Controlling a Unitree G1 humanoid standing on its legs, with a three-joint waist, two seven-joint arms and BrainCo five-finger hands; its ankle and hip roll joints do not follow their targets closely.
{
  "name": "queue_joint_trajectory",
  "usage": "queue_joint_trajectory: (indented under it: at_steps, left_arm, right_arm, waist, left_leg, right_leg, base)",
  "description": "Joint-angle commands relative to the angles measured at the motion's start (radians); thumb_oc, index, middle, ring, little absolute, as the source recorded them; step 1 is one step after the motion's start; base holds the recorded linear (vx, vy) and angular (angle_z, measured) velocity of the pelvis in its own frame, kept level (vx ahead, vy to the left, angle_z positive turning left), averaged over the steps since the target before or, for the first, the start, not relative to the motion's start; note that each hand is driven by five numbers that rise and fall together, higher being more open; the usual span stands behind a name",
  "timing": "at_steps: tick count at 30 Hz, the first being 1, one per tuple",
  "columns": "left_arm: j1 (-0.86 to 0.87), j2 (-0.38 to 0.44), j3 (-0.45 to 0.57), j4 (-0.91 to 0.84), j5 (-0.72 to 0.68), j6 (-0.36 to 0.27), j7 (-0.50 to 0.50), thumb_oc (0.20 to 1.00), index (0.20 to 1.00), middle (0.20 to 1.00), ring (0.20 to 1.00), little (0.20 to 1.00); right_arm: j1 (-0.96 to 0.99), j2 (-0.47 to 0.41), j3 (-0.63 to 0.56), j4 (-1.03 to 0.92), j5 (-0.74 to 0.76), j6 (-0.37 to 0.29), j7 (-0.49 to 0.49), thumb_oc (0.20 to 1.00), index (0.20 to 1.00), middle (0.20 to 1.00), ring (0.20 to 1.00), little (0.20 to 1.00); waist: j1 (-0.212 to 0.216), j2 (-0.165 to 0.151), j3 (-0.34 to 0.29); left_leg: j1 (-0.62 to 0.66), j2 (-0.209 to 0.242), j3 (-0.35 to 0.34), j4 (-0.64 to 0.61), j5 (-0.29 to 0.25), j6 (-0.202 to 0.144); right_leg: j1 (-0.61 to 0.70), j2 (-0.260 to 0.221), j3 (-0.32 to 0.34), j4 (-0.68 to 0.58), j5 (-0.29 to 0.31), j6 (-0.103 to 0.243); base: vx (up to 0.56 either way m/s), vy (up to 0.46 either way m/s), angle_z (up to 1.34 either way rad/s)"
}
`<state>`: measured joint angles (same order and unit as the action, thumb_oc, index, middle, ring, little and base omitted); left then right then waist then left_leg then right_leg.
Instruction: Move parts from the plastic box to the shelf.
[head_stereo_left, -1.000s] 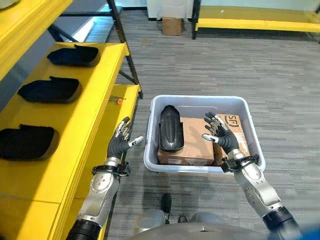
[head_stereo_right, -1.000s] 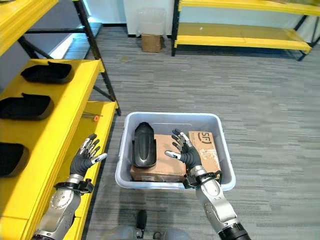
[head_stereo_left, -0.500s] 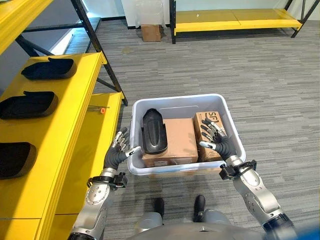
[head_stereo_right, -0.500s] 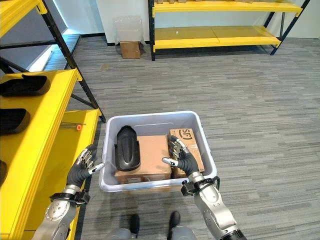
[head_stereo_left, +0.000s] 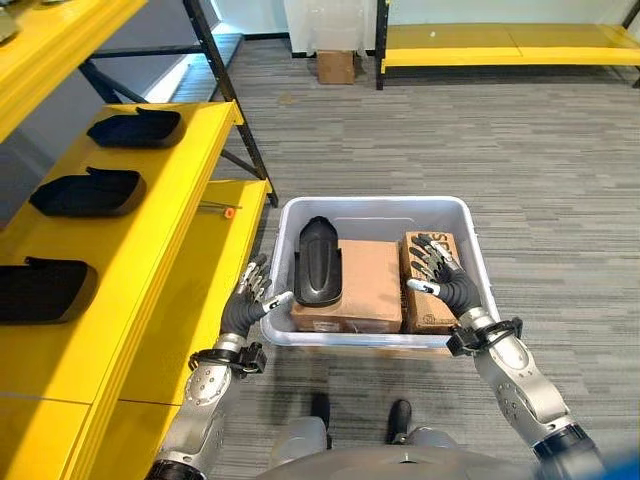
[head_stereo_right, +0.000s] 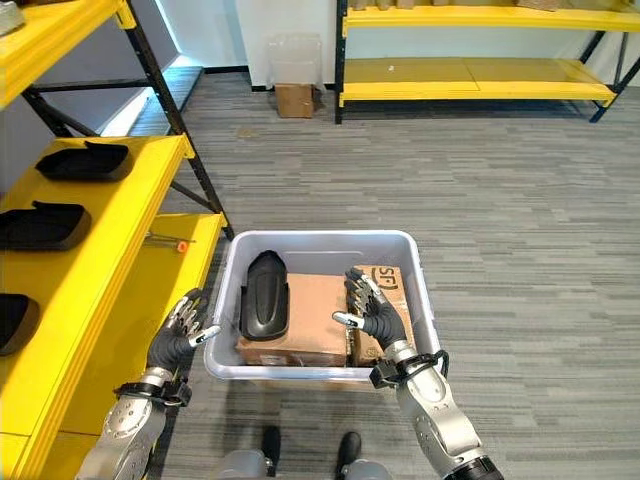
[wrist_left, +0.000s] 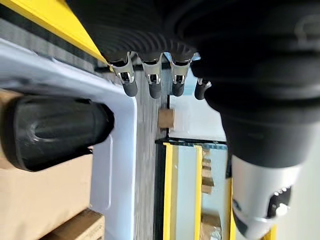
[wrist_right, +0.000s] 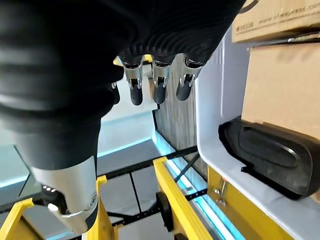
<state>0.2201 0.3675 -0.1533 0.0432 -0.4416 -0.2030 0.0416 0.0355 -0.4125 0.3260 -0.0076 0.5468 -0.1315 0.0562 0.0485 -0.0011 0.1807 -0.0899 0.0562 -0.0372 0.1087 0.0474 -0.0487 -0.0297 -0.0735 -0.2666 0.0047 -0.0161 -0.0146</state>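
Left eye view: the left hand (head_stereo_left: 245, 305) hangs just outside the near-left corner of the plastic box (head_stereo_left: 462, 222), fingers spread and relaxed, gripping nothing, its thumb reaching toward the box's rim. The right hand (head_stereo_left: 447, 288) is over the near-right part of the box, above the smaller cardboard box (head_stereo_left: 428, 310), with its fingers also loosely spread and empty. Between the two hands, inside the box, a black part (head_stereo_left: 318, 262) lies on the left side, resting on top of the larger cardboard box (head_stereo_left: 365, 285) that takes up the middle. The part is long and rounded, its long axis running near to far, with the narrower rounded end pointing to the far wall of the box and the broader end toward the near wall. In the left wrist view the same part (wrist_left: 52, 131) shows beside the pale box wall, past the hand's straight fingers (wrist_left: 130, 82). The box sits on grey carpet (head_stereo_left: 520, 140). To the left stands the yellow shelf (head_stereo_left: 175, 200), and three more black parts lie on it in a row: one far (head_stereo_left: 135, 128), one in the middle (head_stereo_left: 87, 192), one near (head_stereo_left: 45, 290). A small cardboard carton (head_stereo_left: 335, 66) stands on the floor far off, next to another yellow rack (head_stereo_left: 510, 45).
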Motion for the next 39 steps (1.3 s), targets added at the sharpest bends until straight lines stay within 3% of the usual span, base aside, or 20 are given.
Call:
queue_joint_trajectory:
  at_steps: [1, 2, 4, 8, 10, 19, 30, 39]
  left_arm:
    - [-0.031, 0.058, 0.045, -0.067, -0.003, -0.051, 0.012, 1.0, 1.0, 1.0, 1.0, 1.0]
    - [-0.032, 0.057, 0.044, -0.066, -0.003, -0.052, 0.012, 1.0, 1.0, 1.0, 1.0, 1.0]
    - [-0.054, 0.056, 0.038, -0.06, -0.007, -0.056, 0.018, 1.0, 1.0, 1.0, 1.0, 1.0]
    - [-0.091, 0.045, 0.021, -0.057, -0.013, -0.072, 0.002, 1.0, 1.0, 1.0, 1.0, 1.0]
    - [-0.13, 0.064, 0.008, -0.059, -0.001, -0.082, 0.004, 1.0, 1.0, 1.0, 1.0, 1.0]
    - [-0.362, 0.086, -0.089, 0.018, 0.125, -0.109, 0.108, 1.0, 1.0, 1.0, 1.0, 1.0]
    - [-0.583, 0.031, -0.169, 0.163, 0.212, -0.11, 0.245, 1.0, 1.0, 1.0, 1.0, 1.0]
    - [-0.659, 0.013, -0.107, 0.25, 0.223, -0.108, 0.369, 1.0, 1.0, 1.0, 1.0, 1.0]
  right_arm:
    - [-0.03, -0.004, -0.003, -0.059, 0.031, -0.064, -0.017, 1.0, 1.0, 1.0, 1.0, 1.0]
    - [-0.03, -0.004, -0.003, -0.059, 0.031, -0.064, -0.018, 1.0, 1.0, 1.0, 1.0, 1.0]
    - [-0.033, -0.009, -0.003, -0.059, 0.029, -0.069, -0.025, 1.0, 1.0, 1.0, 1.0, 1.0]
    - [-0.024, -0.014, 0.009, -0.056, 0.008, -0.065, -0.013, 1.0, 1.0, 1.0, 1.0, 1.0]
    - [0.006, -0.002, -0.002, -0.09, 0.027, -0.068, -0.003, 1.0, 1.0, 1.0, 1.0, 1.0]
    - [-0.05, 0.002, 0.045, -0.152, 0.012, -0.09, -0.012, 1.0, 1.0, 1.0, 1.0, 1.0]
    - [-0.13, 0.018, 0.114, -0.166, 0.026, -0.106, -0.05, 1.0, 1.0, 1.0, 1.0, 1.0]
    - [-0.152, 0.023, 0.128, -0.188, 0.029, -0.124, -0.083, 1.0, 1.0, 1.0, 1.0, 1.0]
  waist:
    - [-0.029, -0.058, 0.011]
    - [-0.029, -0.057, 0.01]
    - [-0.039, -0.03, 0.02]
    - [-0.05, 0.007, 0.023]
    - [-0.06, -0.004, 0.042]
    - [-0.091, -0.071, 0.106]
    - [-0.125, -0.121, 0.155]
    - [-0.151, -0.161, 0.19]
  left_leg:
    - [-0.034, 0.146, -0.012, -0.037, 0.023, -0.025]
    - [-0.03, 0.149, -0.012, -0.047, 0.028, -0.027]
    - [-0.021, 0.191, 0.008, -0.103, 0.1, -0.056]
    - [-0.005, 0.152, 0.036, -0.097, 0.021, -0.059]
    - [-0.011, 0.117, 0.082, -0.087, -0.009, -0.051]
    - [-0.11, 0.072, 0.157, -0.095, -0.014, -0.037]
    - [-0.18, 0.095, 0.194, -0.125, 0.031, -0.051]
    - [-0.204, 0.122, 0.23, -0.151, 0.056, -0.067]
  right_leg:
    - [0.008, -0.033, 0.063, 0.008, -0.034, 0.091]
    - [0.007, -0.031, 0.063, 0.01, -0.036, 0.089]
    - [-0.006, -0.038, 0.065, 0.011, -0.036, 0.102]
    - [-0.018, -0.075, 0.099, -0.006, 0.009, 0.13]
    - [-0.026, -0.116, 0.114, -0.024, 0.043, 0.152]
    - [-0.156, -0.158, 0.159, -0.091, 0.152, 0.19]
    - [-0.277, -0.131, 0.201, -0.092, 0.182, 0.201]
    - [-0.346, -0.093, 0.232, -0.092, 0.203, 0.204]
  base:
    - [0.01, 0.179, -0.17]
    - [-0.01, 0.219, 0.0]
    - [0.0, 0.23, 0.08]
    - [0.05, 0.336, -0.16]
    - [0.06, 0.336, 0.05]
    - [-0.06, 0.137, -0.19]
    - [-0.03, -0.007, -0.17]
    - [-0.03, -0.05, -0.13]
